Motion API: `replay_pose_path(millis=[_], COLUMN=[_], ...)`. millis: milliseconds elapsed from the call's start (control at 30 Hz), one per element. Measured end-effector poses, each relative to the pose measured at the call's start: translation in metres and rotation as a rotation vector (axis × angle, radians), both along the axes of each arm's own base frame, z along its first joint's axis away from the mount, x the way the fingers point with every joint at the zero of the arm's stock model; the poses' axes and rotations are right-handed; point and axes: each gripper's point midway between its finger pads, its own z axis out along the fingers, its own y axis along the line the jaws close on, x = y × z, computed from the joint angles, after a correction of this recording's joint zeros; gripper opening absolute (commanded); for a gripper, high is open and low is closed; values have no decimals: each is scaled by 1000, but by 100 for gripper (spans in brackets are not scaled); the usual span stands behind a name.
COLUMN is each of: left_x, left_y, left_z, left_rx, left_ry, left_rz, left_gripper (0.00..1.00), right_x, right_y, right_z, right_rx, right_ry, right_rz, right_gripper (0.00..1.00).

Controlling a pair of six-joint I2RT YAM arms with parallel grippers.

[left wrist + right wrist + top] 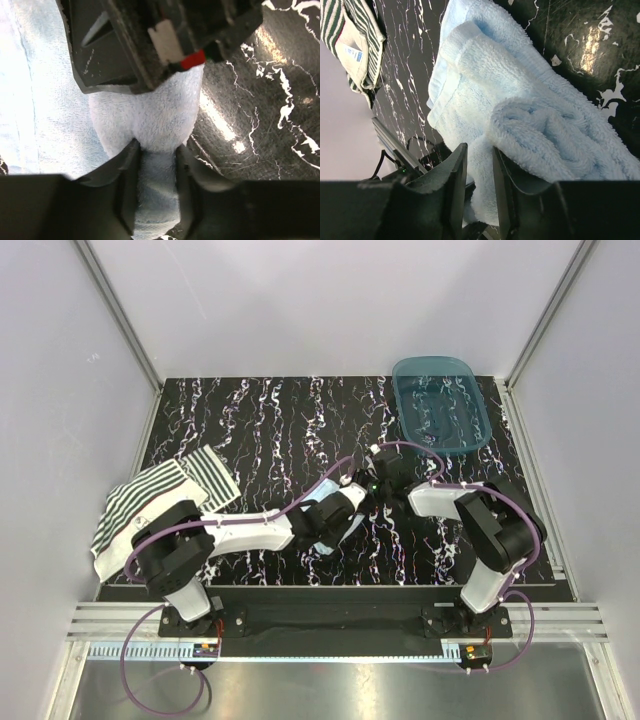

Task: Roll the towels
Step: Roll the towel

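Because it looks soft, light and floppy, the light blue towel [485,65], mid-worktop [270,420], seems best taken by a hem. The left fingers [127,190] pinch a bunched fold, and the right fingers [455,190] part over the towel. The striped towel [165,495] lies left, the teal tub [432,362] far right.

The plain towel [520,100] is light blue, the striped towel [165,495] green-and-white.

A black worktop [250,420] veined with white is spread beneath the left gripper [156,192] and the right gripper [477,187]. Plain pale walls [330,300] are raised beyond them and at either side, joined by aluminium corner posts [116,310]. Glare is thrown back off the worktop just past both.
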Motion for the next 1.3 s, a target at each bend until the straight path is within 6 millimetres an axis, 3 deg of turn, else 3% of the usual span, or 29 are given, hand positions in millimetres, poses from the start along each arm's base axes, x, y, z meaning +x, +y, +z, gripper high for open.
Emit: replay_pose_path(millis=[67,133,167,233,367,467,667,867,967,1100,1200,1300], left_x=[2,2,3,3,5,5,5,4,1,2,3,2], left_y=[-1,-2,-3,-5,-7,-8,-10,-8,-5,0,4,8], left_z=[0,0,0,1,1,1,3,6,8,14,20,23], left_rx=[-8,-15,-19,-27,-43,-59,-96,-169,-249,-381,-495,-617], left_ry=[-3,-5,-5,-7,-8,-2,36,126,207,342,440,550], left_rz=[4,3,2,0,0,-2,-3,2,6,24,44,76], left_gripper=[24,22,21,21,20,20,19,19,18,18,18,18], right_x=[-1,-1,-2,0,12,24,49,35,26,7,-8,-19], right_y=[-2,-4,-6,-8,-25,-49,-115,-153,-157,-147,-133,-120], right_z=[2,5,8,15,31,41,63,93,116,140,140,128], right_rx=[-14,-35,-49,-74,-196,-281,-444,-528,-498,-378,-275,-196], right_ry=[0,-2,-2,-12,-46,-48,-48,-78,-123,-195,-205,-185], right_rz=[4,2,1,0,-50,-110,-275,-351,-357,-320,-267,-211], right_gripper=[42,56,69,80,91,94,98,98,96,91,88,86])
